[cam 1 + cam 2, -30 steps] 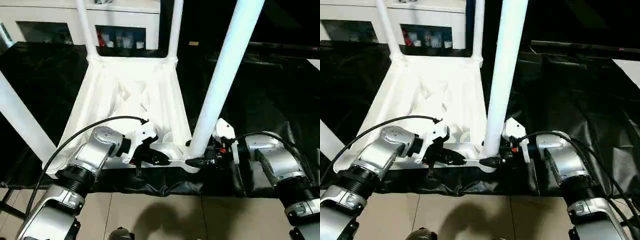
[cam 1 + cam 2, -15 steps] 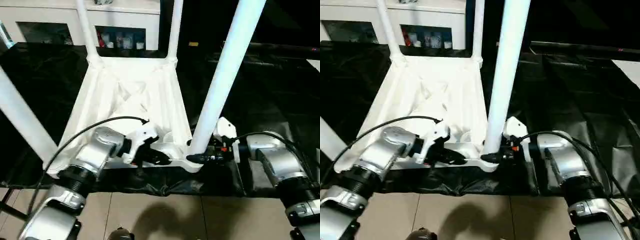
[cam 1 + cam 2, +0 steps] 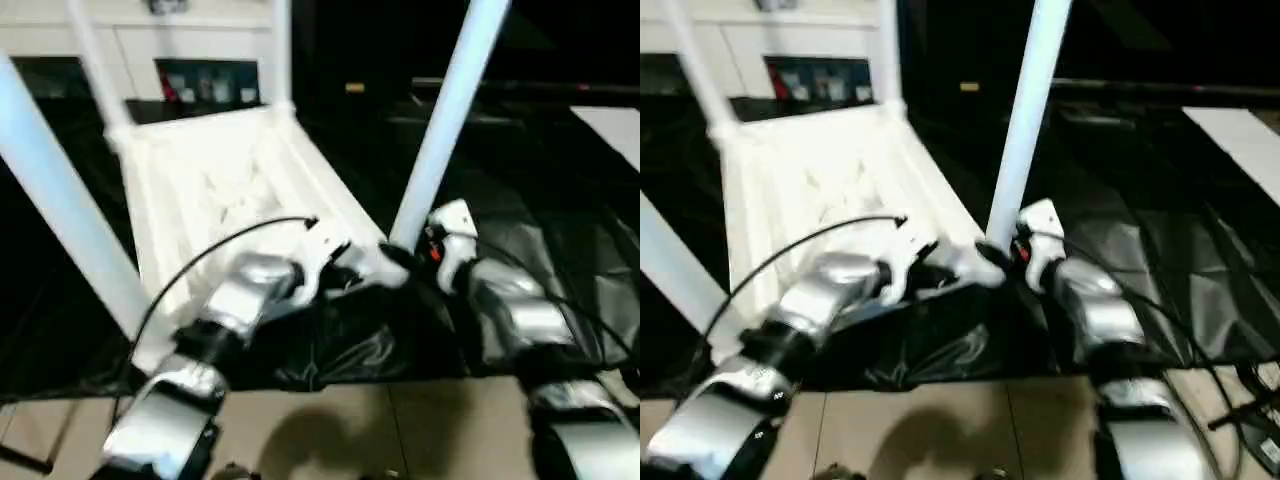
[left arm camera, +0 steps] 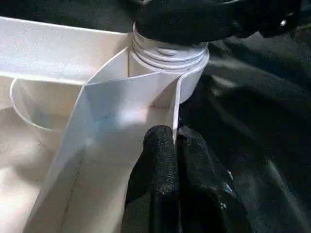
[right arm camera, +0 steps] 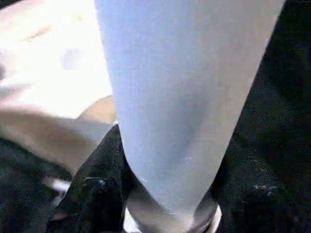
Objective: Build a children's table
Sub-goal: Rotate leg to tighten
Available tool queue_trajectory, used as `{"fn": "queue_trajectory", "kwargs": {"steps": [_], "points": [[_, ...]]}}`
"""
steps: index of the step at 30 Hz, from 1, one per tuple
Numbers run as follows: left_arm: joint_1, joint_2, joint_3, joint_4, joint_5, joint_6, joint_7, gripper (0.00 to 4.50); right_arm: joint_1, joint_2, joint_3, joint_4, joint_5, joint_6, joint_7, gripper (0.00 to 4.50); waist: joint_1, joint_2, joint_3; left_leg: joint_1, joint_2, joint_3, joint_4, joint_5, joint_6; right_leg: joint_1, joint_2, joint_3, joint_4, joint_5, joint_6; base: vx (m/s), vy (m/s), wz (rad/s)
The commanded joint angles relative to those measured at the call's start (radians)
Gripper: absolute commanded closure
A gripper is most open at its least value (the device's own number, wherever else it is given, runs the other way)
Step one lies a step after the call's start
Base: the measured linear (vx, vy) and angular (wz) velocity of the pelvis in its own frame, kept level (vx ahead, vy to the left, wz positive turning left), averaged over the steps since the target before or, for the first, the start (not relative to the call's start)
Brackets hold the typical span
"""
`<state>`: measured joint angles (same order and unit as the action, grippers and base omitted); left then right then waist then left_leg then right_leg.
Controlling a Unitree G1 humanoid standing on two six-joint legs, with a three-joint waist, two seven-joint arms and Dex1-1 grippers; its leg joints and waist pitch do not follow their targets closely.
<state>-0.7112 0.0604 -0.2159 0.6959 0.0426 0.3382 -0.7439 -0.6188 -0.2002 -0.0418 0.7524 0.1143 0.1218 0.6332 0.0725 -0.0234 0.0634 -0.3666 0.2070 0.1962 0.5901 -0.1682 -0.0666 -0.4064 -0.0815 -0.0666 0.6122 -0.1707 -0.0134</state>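
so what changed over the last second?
The upside-down table top has swung counter-clockwise on the black sheet: its near right corner moved away from the robot, the far edge shifted left. The view also shifted a little. Both arms turned with it. Unchanged: the left end effector stays pinched on the near rim wall, and the right end effector stays around the base of the near right leg.

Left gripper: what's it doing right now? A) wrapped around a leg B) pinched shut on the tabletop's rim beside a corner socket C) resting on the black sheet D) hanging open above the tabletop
B. In the left wrist view the left gripper has its black fingers closed on the thin white rim of the tabletop, just beside the corner socket.
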Motion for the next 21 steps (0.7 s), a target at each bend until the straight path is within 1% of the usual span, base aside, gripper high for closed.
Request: {"fn": "queue_trajectory", "kwargs": {"steps": [1, 2, 3, 4, 5, 6, 7, 9, 10, 11, 13, 14, 15, 16, 17, 18, 19, 21], "points": [[-0.044, -0.05, 0.026, -0.03, -0.028, -0.035, 0.042, 4.5, 0.0, 0.096, 0.051, 0.033, 0.021, 0.034, 0.02, 2.51, 0.01, -0.006, -0.081, 0.003, 0.017, -0.015, -0.061, -0.174, 0.042, 0.055, -0.06, 0.038, -0.074, -0.187, -0.213, 0.0, 0.0, 0.0], [-0.041, -0.049, 0.022, -0.034, -0.029, -0.037, 0.035, 4.5, -0.002, 0.102, 0.05, 0.034, 0.024, 0.028, 0.021, 2.51, 0.01, -0.007, -0.082, 0.003, 0.017, -0.014, -0.06, -0.162, 0.055, 0.056, -0.06, 0.039, -0.071, -0.155, -0.224, 0.0, 0.0, 0.0], [-0.038, -0.047, 0.018, -0.039, -0.029, -0.038, 0.027, 4.5, -0.004, 0.107, 0.048, 0.035, 0.028, 0.02, 0.021, 2.16, 0.012, -0.003, -0.081, 0.004, 0.018, -0.013, -0.061, -0.159, 0.063, 0.057, -0.06, 0.038, -0.071, -0.141, -0.232, 0.0, 0.0, 0.0], [-0.023, -0.032, 0.001, -0.061, -0.034, -0.053, -0.026, 4.5, -0.001, 0.109, 0.046, 0.024, 0.041, 0.007, 0.046, 2.16, 0.014, -0.001, -0.08, 0.005, 0.019, -0.013, -0.062, -0.168, 0.065, 0.057, -0.061, 0.038, -0.073, -0.148, -0.236, 0.0, 0.0, 0.0], [-0.018, -0.027, -0.004, -0.068, -0.036, -0.058, -0.041, 4.5, 0.001, 0.107, 0.045, 0.021, 0.045, 0.006, 0.056, 1.96, 0.014, -0.002, -0.08, 0.004, 0.019, -0.014, -0.062, -0.169, 0.065, 0.058, -0.062, 0.038, -0.072, -0.152, -0.236, 0.0, 0.0, 0.0], [-0.009, -0.016, -0.012, -0.082, -0.04, -0.067, -0.073, 4.5, 0.007, 0.098, 0.051, 0.011, 0.047, 0.003, 0.082, 1.96, 0.013, -0.001, -0.078, 0.005, 0.02, -0.015, -0.064, -0.179, 0.062, 0.058, -0.061, 0.038, -0.073, -0.161, -0.235, 0.0, 0.0, 0.0], [0.0, -0.005, -0.017, -0.094, -0.043, -0.073, -0.096, 4.5, 0.014, 0.089, 0.059, 0.001, 0.044, 0.003, 0.105, 1.8, 0.013, 0.001, -0.078, 0.005, 0.02, -0.015, -0.064, -0.187, 0.061, 0.058, -0.062, 0.037, -0.073, -0.166, -0.237, 0.0, 0.0, 0.0], [0.008, 0.008, -0.022, -0.105, -0.048, -0.082, -0.122, 4.5, 0.022, 0.077, 0.063, -0.012, 0.046, 0.01, 0.132, 1.68, 0.012, 0.001, -0.076, 0.009, 0.023, -0.015, -0.066, -0.216, 0.058, 0.055, -0.062, 0.039, -0.076, -0.189, -0.238, 0.0, 0.0, 0.0], [0.017, 0.022, -0.027, -0.116, -0.053, -0.092, -0.153, 4.5, 0.032, 0.061, 0.071, -0.03, 0.051, 0.021, 0.169, 1.68, 0.015, 0.003, -0.074, 0.011, 0.025, -0.015, -0.068, -0.228, 0.055, 0.054, -0.062, 0.039, -0.079, -0.208, -0.236, 0.0, 0.0, 0.0], [0.024, 0.038, -0.031, -0.123, -0.057, -0.101, -0.181, 4.5, 0.046, 0.039, 0.084, -0.055, 0.054, 0.029, 0.223, 1.53, 0.017, 0.003, -0.073, 0.013, 0.025, -0.014, -0.068, -0.234, 0.053, 0.052, -0.061, 0.04, -0.08, -0.216, -0.232, 0.0, 0.0, 0.0], [0.031, 0.055, -0.034, -0.131, -0.065, -0.109, -0.214, 4.5, 0.062, 0.012, 0.101, -0.08, 0.054, 0.028, 0.281, 1.38, 0.023, 0.004, -0.073, 0.014, 0.026, -0.015, -0.069, -0.236, 0.046, 0.052, -0.061, 0.041, -0.078, -0.216, -0.229, 0.0, 0.0, 0.0], [0.04, 0.075, -0.036, -0.145, -0.081, -0.116, -0.262, 4.5, 0.084, -0.029, 0.126, -0.11, 0.051, 0.013, 0.36, 1.33, 0.026, 0.0, -0.073, 0.016, 0.027, -0.014, -0.069, -0.244, 0.044, 0.05, -0.062, 0.041, -0.08, -0.225, -0.227, 0.0, 0.0, 0.0], [0.04, 0.075, -0.036, -0.145, -0.081, -0.116, -0.262, 4.5, 0.084, -0.029, 0.126, -0.11, 0.051, 0.013, 0.36, 1.08, 0.03, 0.002, -0.072, 0.017, 0.028, -0.013, -0.068, -0.248, 0.044, 0.05, -0.062, 0.042, -0.08, -0.231, -0.224, 0.0, 0.0, 0.0], [0.043, 0.082, -0.037, -0.151, -0.087, -0.118, -0.283, 4.5, 0.093, -0.046, 0.137, -0.122, 0.05, 0.007, 0.394, 1.08, 0.031, 0.003, -0.072, 0.015, 0.029, -0.014, -0.07, -0.248, 0.04, 0.049, -0.064, 0.043, -0.079, -0.237, -0.224, 0.0, 0.0, 0.0], [0.043, 0.082, -0.037, -0.151, -0.087, -0.118, -0.283, 4.5, 0.093, -0.046, 0.137, -0.122, 0.05, 0.007, 0.394, 1.08, 0.033, 0.003, -0.072, 0.016, 0.029, -0.014, -0.071, -0.249, 0.039, 0.049, -0.063, 0.042, -0.08, -0.24, -0.222, 0.0, 0.0, 0.0], [0.049, 0.099, -0.041, -0.166, -0.102, -0.122, -0.33, 4.5, 0.108, -0.084, 0.161, -0.137, 0.043, -0.002, 0.46, 1.08, 0.037, -0.003, -0.072, 0.017, 0.029, -0.013, -0.07, -0.243, 0.037, 0.051, -0.064, 0.042, -0.08, -0.244, -0.22, 0.0, 0.0, 0.0], [0.049, 0.099, -0.041, -0.166, -0.102, -0.122, -0.33, 4.5, 0.108, -0.084, 0.161, -0.137, 0.043, -0.002, 0.46, 1.08, 0.041, 0.0, -0.072, 0.016, 0.029, -0.012, -0.069, -0.241, 0.041, 0.049, -0.064, 0.043, -0.079, -0.244, -0.218, 0.0, 0.0, 0.0], [0.061, 0.13, -0.047, -0.192, -0.122, -0.121, -0.411, 4.5, 0.122, -0.14, 0.191, -0.15, 0.032, -0.016, 0.562, 1.08, 0.046, 0.001, -0.072, 0.015, 0.029, -0.011, -0.068, -0.235, 0.045, 0.049, -0.063, 0.043, -0.078, -0.244, -0.216, 0.0, 0.0, 0.0]]}}
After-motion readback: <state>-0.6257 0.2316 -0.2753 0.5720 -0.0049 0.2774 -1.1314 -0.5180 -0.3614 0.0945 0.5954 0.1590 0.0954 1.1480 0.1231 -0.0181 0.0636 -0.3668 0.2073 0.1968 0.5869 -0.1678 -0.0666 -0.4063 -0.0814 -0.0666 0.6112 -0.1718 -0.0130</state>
